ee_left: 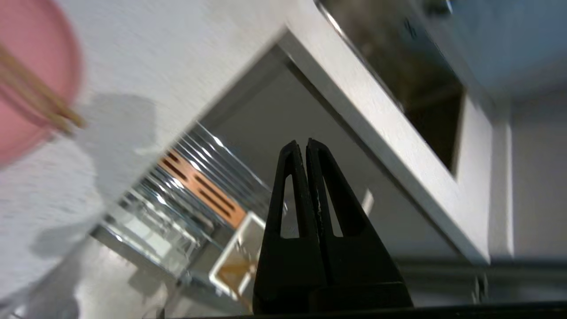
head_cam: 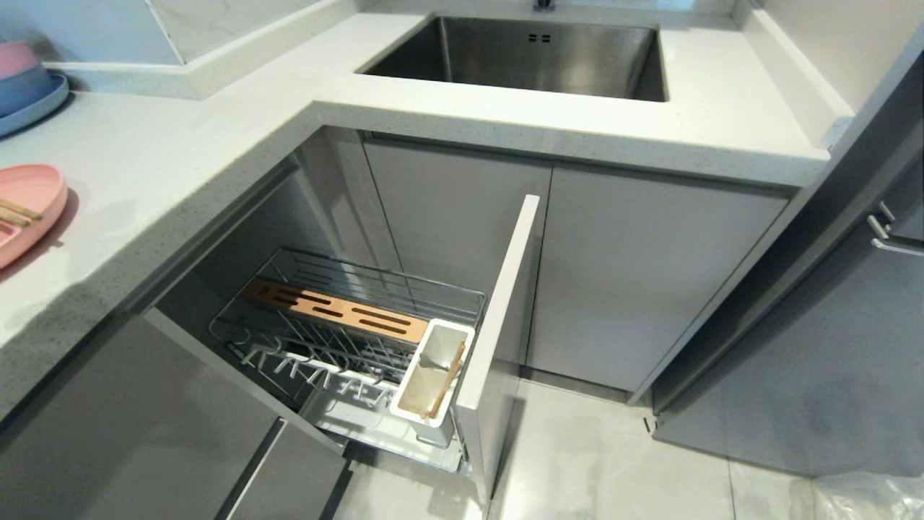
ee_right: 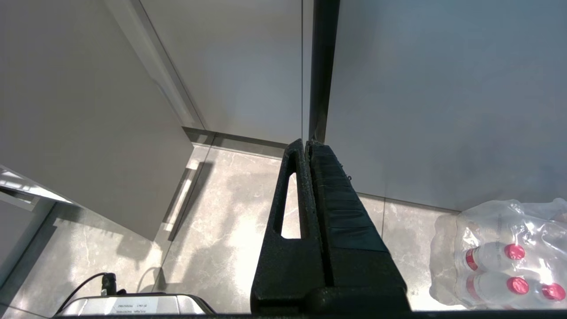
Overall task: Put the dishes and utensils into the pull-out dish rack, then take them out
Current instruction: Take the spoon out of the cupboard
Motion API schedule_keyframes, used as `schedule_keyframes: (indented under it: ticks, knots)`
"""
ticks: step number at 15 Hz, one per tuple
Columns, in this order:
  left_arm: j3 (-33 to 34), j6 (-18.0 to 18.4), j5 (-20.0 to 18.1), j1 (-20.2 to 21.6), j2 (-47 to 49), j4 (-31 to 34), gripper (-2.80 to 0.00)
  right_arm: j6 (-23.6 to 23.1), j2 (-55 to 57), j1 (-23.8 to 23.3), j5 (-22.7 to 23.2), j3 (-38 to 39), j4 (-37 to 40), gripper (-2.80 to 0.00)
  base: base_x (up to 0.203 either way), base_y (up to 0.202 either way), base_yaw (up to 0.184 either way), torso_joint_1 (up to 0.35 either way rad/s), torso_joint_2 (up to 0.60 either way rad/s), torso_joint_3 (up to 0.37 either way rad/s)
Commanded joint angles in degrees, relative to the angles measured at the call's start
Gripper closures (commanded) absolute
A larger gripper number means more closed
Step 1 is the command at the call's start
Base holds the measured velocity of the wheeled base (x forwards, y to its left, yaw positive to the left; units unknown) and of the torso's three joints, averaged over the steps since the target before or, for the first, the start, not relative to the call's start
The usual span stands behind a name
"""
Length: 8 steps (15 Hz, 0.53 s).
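1. Pull-out dish rack: chrome wire basket drawn out of the lower corner cabinet, at 7 o'clock in the head view, below the counter. Grey cabinet front stands at its outer end, edge-on.
2. Slotted wooden strip: lies along the basket's far side, running from 10 o'clock toward 4 o'clock.
3. White cutlery caddy: rectangular, at the rack's end just beside the cabinet front. Holds a chopstick, leaning along its length, and a grey utensil whose kind cannot be told.
4. Upright plate prongs: white-tipped row along the near side of the basket; no dish stands between them.
5. Pink plate: on the counter at 9 o'clock, cut by the frame edge. Wooden chopsticks lie across it.
6. Stacked blue and pink bowls on a blue plate: on the counter at 10 o'clock, well apart from the rack.
7. Steel sink: set into the counter at 12 o'clock.
8. Left pincer: black fingers pressed together, gripping nothing; above the counter edge, with the rack beyond it.
9. Right pincer: fingers closed, empty, pointing forward and slightly down over the tiled floor before grey cabinet doors. A shrink-wrapped pack of red-capped bottles lies on the floor near it.
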Motion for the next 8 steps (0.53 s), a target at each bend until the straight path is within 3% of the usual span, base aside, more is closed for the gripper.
schedule_keyframes:
  ticks: [1, 4, 8]
  knots:
    - [-0.01, 0.46, -1.76, -3.73, 1.24, 1.45, 0.00, 0.03, 0.05, 0.01, 0.00, 0.09, -0.01, 0.00, 0.000, 0.000, 0.000, 0.000, 0.00, 0.000]
    - [-0.02, 0.20, -3.27, -6.87, 7.19, 5.64, 0.00, 0.03, 0.05, 0.01, 0.00, 0.09, -0.01, 0.00, 0.000, 0.000, 0.000, 0.000, 0.00, 0.000]
    - [0.02, -3.51, -3.42, -11.04, 17.20, 15.05, 0.00, 0.03, 0.05, 0.01, 0.00, 0.09, -0.01, 0.00, 0.000, 0.000, 0.000, 0.000, 0.00, 0.000]
